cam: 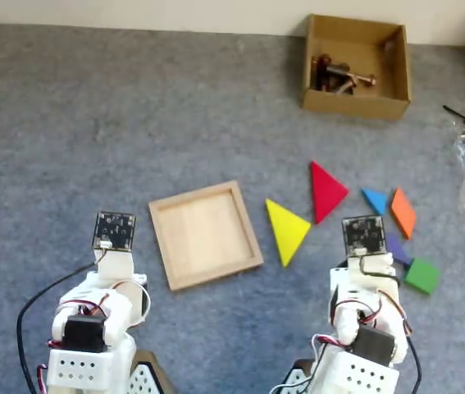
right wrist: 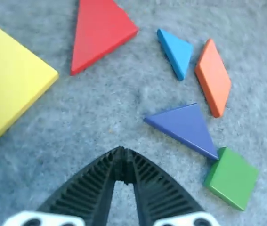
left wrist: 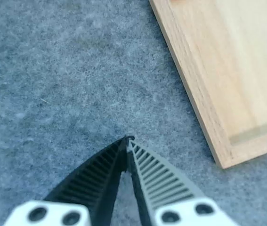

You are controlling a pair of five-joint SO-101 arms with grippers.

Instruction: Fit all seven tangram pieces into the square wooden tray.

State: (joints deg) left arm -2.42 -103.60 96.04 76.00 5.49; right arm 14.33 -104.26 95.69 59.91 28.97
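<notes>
Wooden square tray [cam: 206,235] bare on the grey table [cam: 68,123], near the left end effector [left wrist: 127,140], pressed together at the tips. Same for the right end effector [right wrist: 122,150], holding nothing, near the dark blue triangle [right wrist: 185,127] and green square [right wrist: 231,178]. Yellow triangle [cam: 286,230] and red triangle [cam: 325,190] between tray and small pieces, long sides running away from the arms, square corners pointing toward the right arm's side. Orange slanted piece [cam: 403,213] long the same way. Probably light, stiff, flat and thin. Best pinched across two side edges, low down.
</notes>
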